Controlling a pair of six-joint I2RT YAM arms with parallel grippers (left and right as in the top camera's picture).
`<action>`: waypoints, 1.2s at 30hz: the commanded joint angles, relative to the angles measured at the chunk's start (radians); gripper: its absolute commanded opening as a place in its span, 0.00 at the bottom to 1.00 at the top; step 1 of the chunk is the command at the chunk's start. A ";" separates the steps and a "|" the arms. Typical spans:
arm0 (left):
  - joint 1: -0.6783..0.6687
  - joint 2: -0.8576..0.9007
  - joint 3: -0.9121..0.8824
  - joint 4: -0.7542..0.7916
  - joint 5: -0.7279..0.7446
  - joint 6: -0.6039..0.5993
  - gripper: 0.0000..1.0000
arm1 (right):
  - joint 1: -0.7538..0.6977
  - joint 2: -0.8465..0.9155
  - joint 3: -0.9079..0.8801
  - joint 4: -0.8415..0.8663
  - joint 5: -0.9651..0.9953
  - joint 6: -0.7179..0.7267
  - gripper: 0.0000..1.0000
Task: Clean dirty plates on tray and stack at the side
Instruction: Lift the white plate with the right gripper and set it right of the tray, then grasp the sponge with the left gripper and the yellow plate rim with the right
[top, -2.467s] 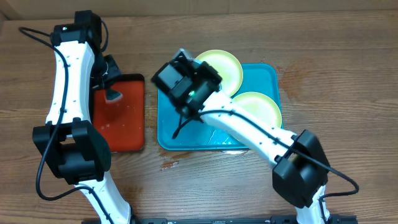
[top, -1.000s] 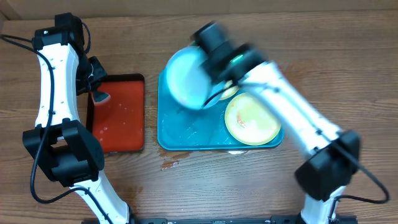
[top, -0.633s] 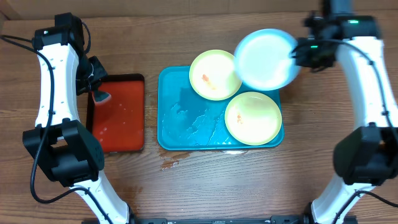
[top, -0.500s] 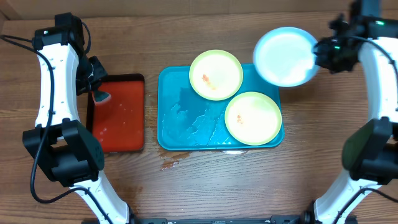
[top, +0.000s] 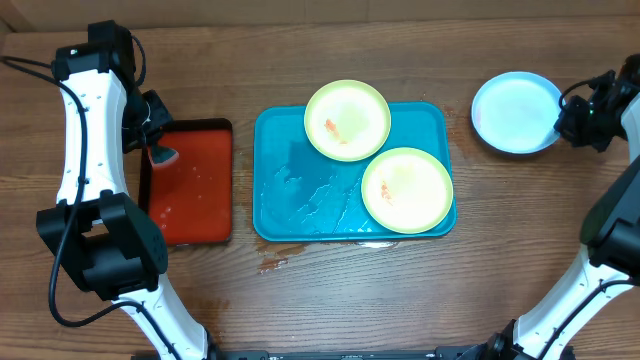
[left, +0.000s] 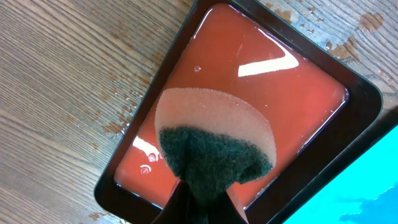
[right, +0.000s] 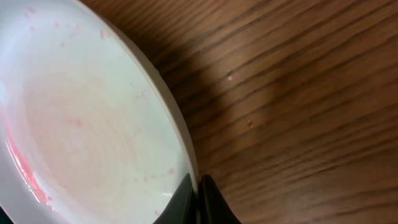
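One sponge (left: 214, 149) hung at the left of the frame, clamped in the left gripper (left: 202, 205) above the wet red tray (top: 195, 225). In the middle, the tray (top: 290, 190) held two yellow plates (top: 347, 120), one overhanging its upper rim and one at its lower right, each with an orange smear. At the upper right, well apart from the tray, the blue plate (top: 515, 112) lay over the table (top: 540, 250). Its right rim was pinched between the closed fingers of the right gripper (top: 572, 118). Whether it rested on the wood could not be told. Faint pink streaks showed inside it. To set it down well, the arm should probably keep it level until the base sits flat and only then let go. That spot then needs room for the stack.
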 joint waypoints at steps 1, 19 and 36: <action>-0.002 -0.031 0.016 0.001 0.005 0.021 0.04 | 0.002 0.038 -0.029 0.019 -0.006 -0.003 0.04; -0.003 -0.031 0.016 0.007 0.009 0.028 0.04 | 0.091 -0.018 0.346 -0.297 -0.135 -0.008 0.51; -0.043 -0.031 0.016 0.009 0.082 0.047 0.04 | 0.663 -0.011 0.034 0.153 0.074 -0.190 0.74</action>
